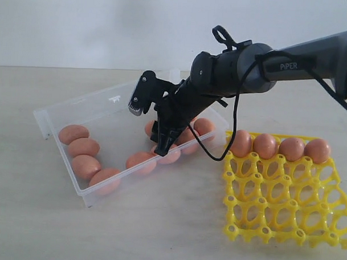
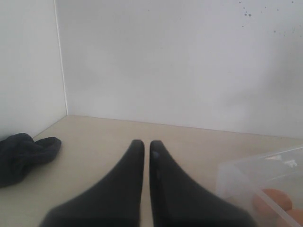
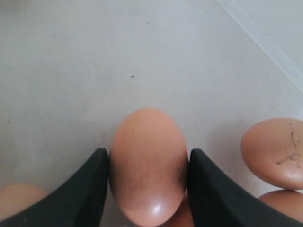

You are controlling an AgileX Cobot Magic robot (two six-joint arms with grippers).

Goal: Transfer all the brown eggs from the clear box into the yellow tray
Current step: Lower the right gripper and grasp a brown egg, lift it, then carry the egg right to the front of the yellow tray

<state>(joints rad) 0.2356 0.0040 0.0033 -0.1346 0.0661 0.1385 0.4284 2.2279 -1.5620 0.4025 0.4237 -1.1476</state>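
Pick step — right tool clamped on a brown egg inside the clear box; next — lift straight up, move toward the back of the box.

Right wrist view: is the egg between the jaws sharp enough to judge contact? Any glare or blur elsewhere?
Right wrist view: egg sharp, one small glint on the shell, jaws flush against both sides. Exterior view: soft even light, slightly washed out, clear box walls faint but readable. Left wrist view: jaws blurred up close, wall hazy.
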